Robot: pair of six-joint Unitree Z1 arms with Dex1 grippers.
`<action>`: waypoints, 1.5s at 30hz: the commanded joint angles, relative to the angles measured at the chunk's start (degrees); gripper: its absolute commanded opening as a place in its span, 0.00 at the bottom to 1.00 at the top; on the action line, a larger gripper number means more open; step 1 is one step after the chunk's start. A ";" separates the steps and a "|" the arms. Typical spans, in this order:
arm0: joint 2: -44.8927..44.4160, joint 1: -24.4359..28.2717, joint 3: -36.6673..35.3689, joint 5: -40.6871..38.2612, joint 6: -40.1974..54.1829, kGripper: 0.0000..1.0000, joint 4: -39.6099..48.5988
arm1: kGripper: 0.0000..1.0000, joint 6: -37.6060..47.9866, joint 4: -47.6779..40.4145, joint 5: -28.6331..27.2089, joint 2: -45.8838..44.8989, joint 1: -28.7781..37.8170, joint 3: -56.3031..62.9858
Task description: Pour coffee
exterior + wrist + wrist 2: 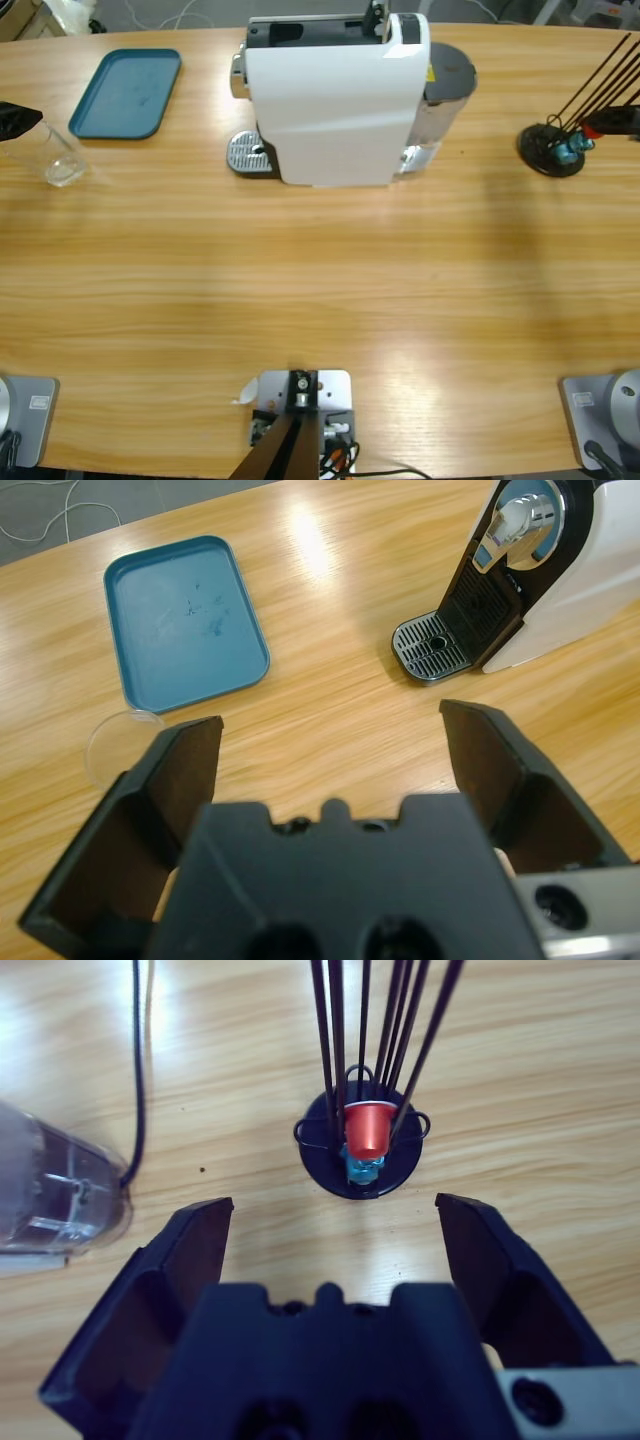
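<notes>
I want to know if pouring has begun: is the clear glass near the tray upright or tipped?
Upright: the glass stands on its base, its round rim facing up.

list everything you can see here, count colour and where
coffee machine: one, white with black and silver parts, back middle of the table
drip grate: one, silver, at the machine's front
tray: one, teal blue, back left of the table, nothing on it
glass: one, clear, left edge near the tray
capsule stand: one, black wire on a round base, right side of the table
capsules: two, one red above one blue, in the stand
table: one, light wood
left gripper: black jaws open, over the table near the glass
right gripper: black jaws open, facing the capsule stand
</notes>
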 commanded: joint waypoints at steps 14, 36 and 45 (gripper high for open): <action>1.17 0.20 2.23 1.52 1.36 0.95 -0.10 | 0.84 -1.96 -5.81 1.08 11.46 -5.11 1.01; 0.73 0.23 2.56 1.52 1.62 0.95 -0.54 | 0.31 -2.84 -6.67 2.13 13.79 -6.27 0.70; 0.35 0.14 2.70 1.44 1.71 0.95 -0.63 | 0.23 -2.84 -7.37 1.69 14.69 -6.75 0.66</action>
